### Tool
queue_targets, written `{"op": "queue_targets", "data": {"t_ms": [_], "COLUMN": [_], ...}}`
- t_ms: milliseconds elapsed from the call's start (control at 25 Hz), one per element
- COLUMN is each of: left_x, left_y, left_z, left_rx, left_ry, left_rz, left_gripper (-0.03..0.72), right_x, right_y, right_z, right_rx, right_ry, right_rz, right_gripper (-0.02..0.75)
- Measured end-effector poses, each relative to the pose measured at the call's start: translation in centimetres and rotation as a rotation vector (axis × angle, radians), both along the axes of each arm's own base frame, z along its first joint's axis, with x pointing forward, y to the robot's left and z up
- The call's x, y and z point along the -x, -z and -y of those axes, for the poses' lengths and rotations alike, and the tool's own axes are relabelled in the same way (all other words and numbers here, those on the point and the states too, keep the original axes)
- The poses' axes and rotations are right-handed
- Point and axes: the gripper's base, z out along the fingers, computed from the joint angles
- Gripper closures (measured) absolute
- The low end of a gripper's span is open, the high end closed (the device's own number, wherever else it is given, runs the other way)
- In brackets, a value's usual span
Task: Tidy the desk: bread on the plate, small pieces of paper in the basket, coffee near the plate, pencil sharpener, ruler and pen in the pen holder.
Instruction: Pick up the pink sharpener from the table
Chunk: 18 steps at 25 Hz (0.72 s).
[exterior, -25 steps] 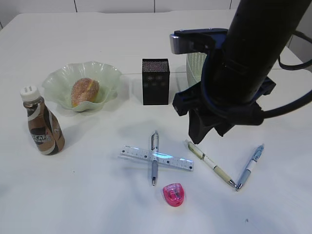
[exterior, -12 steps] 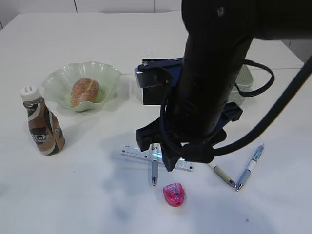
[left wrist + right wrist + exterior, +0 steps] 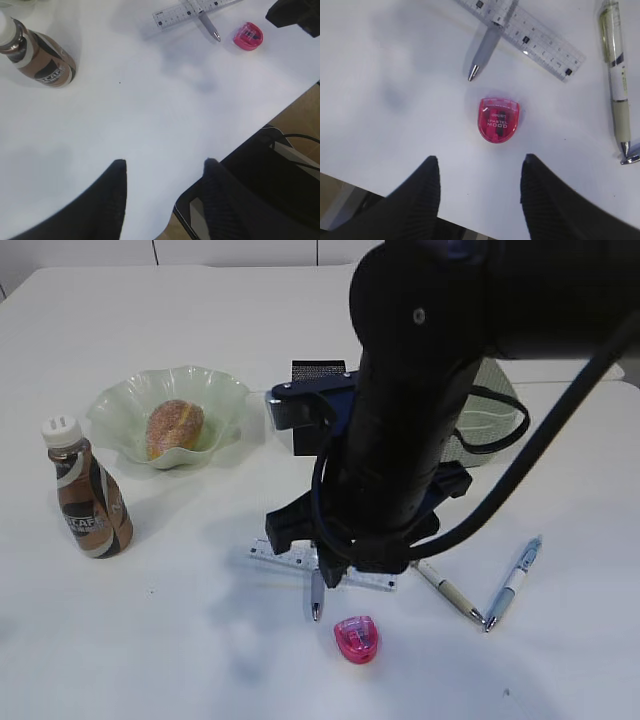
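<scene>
Below the right gripper [image 3: 477,172], whose fingers are held apart, the small, light, hard pink plastic pencil sharpener [image 3: 499,120] is best pinched by its flat sides.

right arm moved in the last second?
Yes. The right arm swung left from beside the basket to above the pencil sharpener.
</scene>
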Motion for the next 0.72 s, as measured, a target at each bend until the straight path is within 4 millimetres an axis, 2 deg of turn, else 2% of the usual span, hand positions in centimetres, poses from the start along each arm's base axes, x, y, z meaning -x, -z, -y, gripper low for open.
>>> {"op": "queue_targets", "data": {"t_ms": [40, 80, 160, 320, 360, 720], "left_x": [0.0, 0.0, 0.0, 0.0, 0.0, 0.0], "left_y": [0.0, 0.0, 0.0, 0.0, 0.0, 0.0], "left_z": [0.0, 0.0, 0.0, 0.0, 0.0, 0.0], "left_rx": [0.000, 0.000, 0.000, 0.000, 0.000, 0.000], "left_ry": [0.000, 0.000, 0.000, 0.000, 0.000, 0.000], "left_rz": [0.000, 0.000, 0.000, 0.000, 0.000, 0.000], "left_gripper": [0.346, 0.346, 0.346, 0.346, 0.346, 0.346], "right_x": [0.0, -0.1, -0.1, 0.0, 0.0, -0.5], "right_y": [0.0, 1.6, 3.2, 4.5, 5.6, 7.1], "right_z": [0.0, 0.0, 0.0, 0.1, 0.1, -0.3], "right_rx": [0.000, 0.036, 0.064, 0.073, 0.078, 0.079], "right_ry": [0.000, 0.001, 0.002, 0.009, 0.014, 0.001], "right_rz": [0.000, -0.030, -0.062, -0.074, -0.080, -0.076], "right_gripper": [0.328, 0.310, 0.283, 0.262, 0.259, 0.255]}}
